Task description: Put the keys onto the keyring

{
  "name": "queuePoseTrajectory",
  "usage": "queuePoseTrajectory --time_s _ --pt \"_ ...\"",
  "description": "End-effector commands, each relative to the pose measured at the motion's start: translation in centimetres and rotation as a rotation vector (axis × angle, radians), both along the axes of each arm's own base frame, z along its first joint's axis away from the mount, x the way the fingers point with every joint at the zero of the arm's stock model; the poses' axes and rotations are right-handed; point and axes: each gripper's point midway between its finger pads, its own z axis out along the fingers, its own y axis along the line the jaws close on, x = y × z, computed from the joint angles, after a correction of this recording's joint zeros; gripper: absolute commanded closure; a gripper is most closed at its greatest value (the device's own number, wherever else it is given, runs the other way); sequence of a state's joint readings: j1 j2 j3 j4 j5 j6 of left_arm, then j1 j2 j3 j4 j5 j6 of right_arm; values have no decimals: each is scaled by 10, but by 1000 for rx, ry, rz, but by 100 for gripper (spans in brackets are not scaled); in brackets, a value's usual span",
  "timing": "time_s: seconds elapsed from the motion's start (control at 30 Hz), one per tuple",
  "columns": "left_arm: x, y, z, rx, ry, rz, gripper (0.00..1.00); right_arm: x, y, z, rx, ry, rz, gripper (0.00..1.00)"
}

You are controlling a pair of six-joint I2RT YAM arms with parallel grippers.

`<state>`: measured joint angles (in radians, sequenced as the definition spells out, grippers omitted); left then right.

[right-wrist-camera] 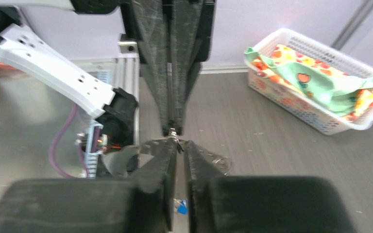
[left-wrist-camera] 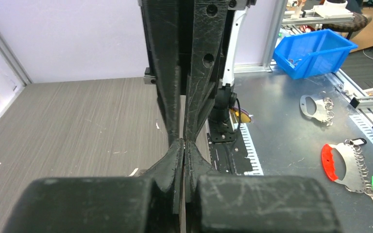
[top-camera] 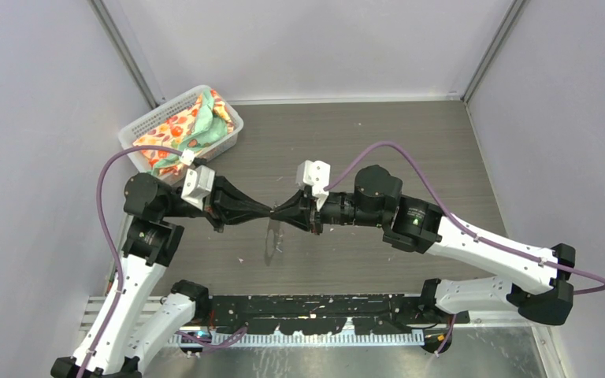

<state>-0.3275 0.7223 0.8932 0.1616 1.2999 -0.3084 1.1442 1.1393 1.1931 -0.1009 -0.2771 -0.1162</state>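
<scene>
Both arms meet fingertip to fingertip over the middle of the table [top-camera: 410,142], slightly towards its near edge. The left gripper [left-wrist-camera: 183,144] has its jaws pressed fully together. A small metal glint sits at the tips, but whether wire is pinched there cannot be resolved. The right gripper [right-wrist-camera: 177,145] shows only a narrow slit between its fingers, and whether it clamps anything cannot be told. The keyring [top-camera: 271,244] appears just below the meeting point, on the near side. A small blue piece, probably the blue-tagged key [right-wrist-camera: 179,206], shows through that slit, beneath the right fingers. The green-tagged key cannot be located on the table. The white basket [top-camera: 138,126] stands at the far left corner, well apart. Handling, as judged: the keyring is a thin, stiff flat metal plate with small rings along its edge, so it will not sag but may swing or pivot in the grip. The keys are tiny, light and smooth, and likely to slip or pivot; take each by its plastic tag, leaving the hole exposed
</scene>
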Motion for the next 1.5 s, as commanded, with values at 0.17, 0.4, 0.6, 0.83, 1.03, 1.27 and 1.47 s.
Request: queuePoseTrajectory --time_s 0.17,0.4,0.6,0.83,1.03,1.27,1.47 --pt "-3 0 2 -13 -47 -3 100 -8 -2 36 72 -28 36 99" --pt "1 1 -6 9 -51 14 99 -9 -12 23 -23 33 14 99" --pt "0 4 -21 93 -46 22 61 -10 -16 11 -133 77 12 99" --pt "7 3 -18 122 -81 11 59 -15 -17 -6 -269 101 50 99" --pt "8 2 -24 136 -79 -12 60 -13 -16 -7 -318 113 46 99" --pt "5 3 -35 174 -58 -25 55 -11 -12 -8 -338 123 49 99" --pt "2 2 -38 177 -52 -43 65 -10 -7 -8 -336 124 52 99"
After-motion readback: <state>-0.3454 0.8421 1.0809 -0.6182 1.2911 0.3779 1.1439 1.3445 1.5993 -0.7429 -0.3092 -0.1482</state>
